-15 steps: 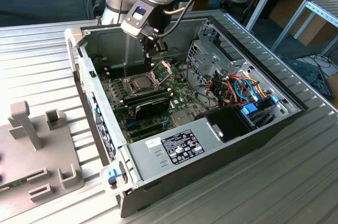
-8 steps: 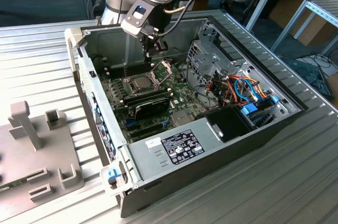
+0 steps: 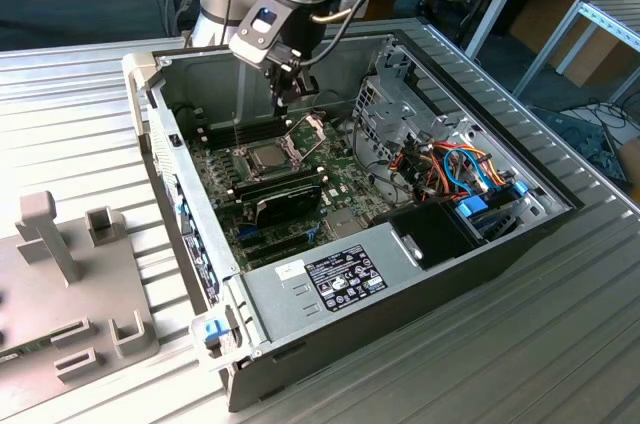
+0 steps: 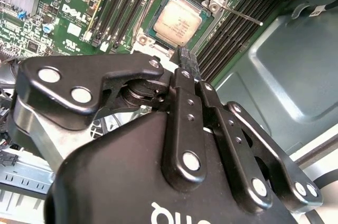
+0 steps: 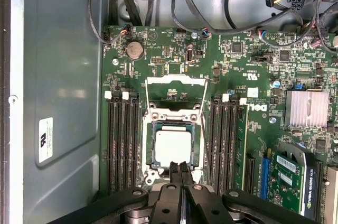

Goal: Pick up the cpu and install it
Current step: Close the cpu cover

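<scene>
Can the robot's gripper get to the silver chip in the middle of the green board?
Probably yes. The cpu lies face-up, its hinged frame stands swung open, and nothing covers it. The gripper hangs close above the chip's edge with its jaws shut, so they would likely have to open first.

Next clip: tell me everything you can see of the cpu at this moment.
The cpu is a flat square chip with a dull silver-grey metal top bearing faint print. It lies level in the motherboard socket, whose hinged metal frame stands open. Memory slots flank it on two sides. The gripper, fingers together, hangs above one edge; in the exterior view it looks clear of the chip.
</scene>
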`<act>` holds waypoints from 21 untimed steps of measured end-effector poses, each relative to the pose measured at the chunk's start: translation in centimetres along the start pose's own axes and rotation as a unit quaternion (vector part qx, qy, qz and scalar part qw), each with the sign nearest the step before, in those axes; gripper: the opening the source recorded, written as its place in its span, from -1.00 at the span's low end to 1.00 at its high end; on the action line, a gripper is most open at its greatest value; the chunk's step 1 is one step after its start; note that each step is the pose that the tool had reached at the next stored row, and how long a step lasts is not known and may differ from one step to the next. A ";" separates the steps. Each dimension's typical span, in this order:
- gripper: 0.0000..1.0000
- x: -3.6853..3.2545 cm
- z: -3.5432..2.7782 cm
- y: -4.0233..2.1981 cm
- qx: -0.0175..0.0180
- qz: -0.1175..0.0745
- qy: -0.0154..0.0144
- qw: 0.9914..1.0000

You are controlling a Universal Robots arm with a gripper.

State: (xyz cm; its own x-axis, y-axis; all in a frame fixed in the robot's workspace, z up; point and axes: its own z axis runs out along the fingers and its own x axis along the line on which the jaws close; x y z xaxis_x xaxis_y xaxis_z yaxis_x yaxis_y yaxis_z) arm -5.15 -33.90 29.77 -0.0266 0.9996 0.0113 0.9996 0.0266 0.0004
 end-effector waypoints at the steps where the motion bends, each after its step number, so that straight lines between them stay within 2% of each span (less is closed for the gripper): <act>1: -0.79 0.00 -0.04 0.00 0.000 0.000 0.000 1.000; 21: -0.79 0.01 -0.71 0.01 0.000 0.000 0.000 1.000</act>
State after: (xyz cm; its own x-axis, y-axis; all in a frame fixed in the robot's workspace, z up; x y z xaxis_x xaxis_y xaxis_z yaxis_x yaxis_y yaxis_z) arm -5.14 -33.90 30.47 -0.0268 0.9996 0.0115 0.9996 0.0268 0.0005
